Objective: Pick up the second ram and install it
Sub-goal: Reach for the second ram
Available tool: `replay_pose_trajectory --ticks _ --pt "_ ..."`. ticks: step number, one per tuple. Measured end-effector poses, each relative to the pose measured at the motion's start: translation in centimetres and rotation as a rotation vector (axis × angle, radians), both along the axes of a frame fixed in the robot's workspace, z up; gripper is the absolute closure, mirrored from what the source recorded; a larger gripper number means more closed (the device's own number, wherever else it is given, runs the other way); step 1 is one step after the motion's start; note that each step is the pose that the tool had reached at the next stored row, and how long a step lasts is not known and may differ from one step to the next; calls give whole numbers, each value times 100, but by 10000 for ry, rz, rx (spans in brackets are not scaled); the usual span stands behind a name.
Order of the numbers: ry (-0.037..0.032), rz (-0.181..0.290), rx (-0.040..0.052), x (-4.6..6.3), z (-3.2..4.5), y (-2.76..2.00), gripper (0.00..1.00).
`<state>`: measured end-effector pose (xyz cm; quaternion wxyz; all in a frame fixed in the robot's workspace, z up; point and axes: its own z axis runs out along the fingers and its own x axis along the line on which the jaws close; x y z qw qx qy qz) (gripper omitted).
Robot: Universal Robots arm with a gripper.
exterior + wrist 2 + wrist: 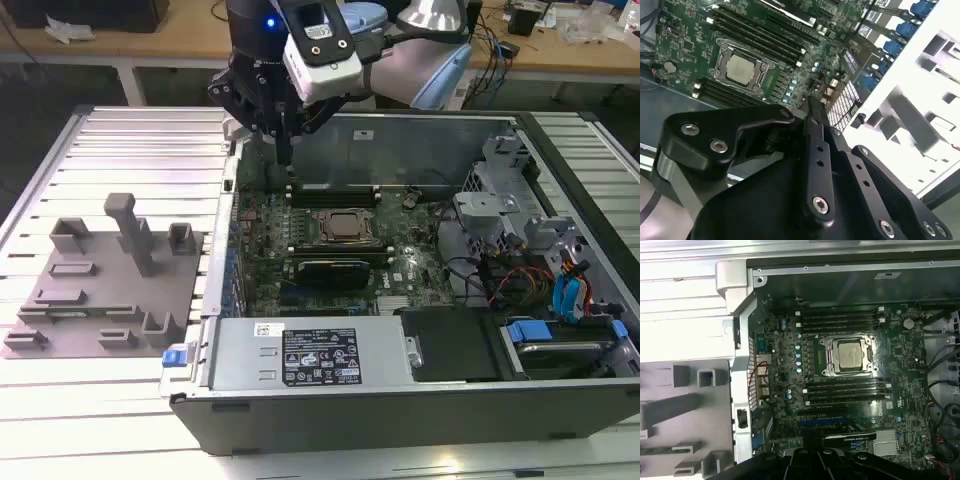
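My gripper (285, 152) hangs over the far corner of the open computer case (300, 405), on the exterior view's left, high above the motherboard (262, 232). Its two fingers (813, 116) stand pressed together with nothing between them. The second ram looks to be the thin green strip (664, 450) lying in a slot of the gray plate (95, 300), outside the case and well away from the gripper. Dark memory slots (840, 320) run on one side of the CPU (849, 354), and more slots (847, 390) on the other side.
The gray plate carries upright posts (128, 230) and small blocks. Inside the case are a power supply (305, 360), drive bays with blue connectors (565, 295) and loose cables (500, 285). The case's metal wall (740, 340) stands between plate and board.
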<state>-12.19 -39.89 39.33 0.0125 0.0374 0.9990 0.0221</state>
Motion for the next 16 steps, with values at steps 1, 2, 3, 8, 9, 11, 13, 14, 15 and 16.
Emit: replay_pose_trajectory --ticks 1,2,3,8,9,11,13,14,15,16 --pt "-2 1 0 -147 0 0 92" --pt "-3 -1 1 -283 -1 0 92" --pt "-2 2 0 -346 0 0 92" --pt "-4 -1 0 -756 -3 0 92" --pt "-5 2 1 -868 -6 0 92" --pt "-5 0 0 -1027 -9 0 92" --pt "-10 -1 1 -1169 -13 0 92" --pt "-11 1 0 -1255 -15 0 92" --pt "-12 1 0 -1309 -16 0 92" --pt "-14 -1 1 -1366 -18 0 92"
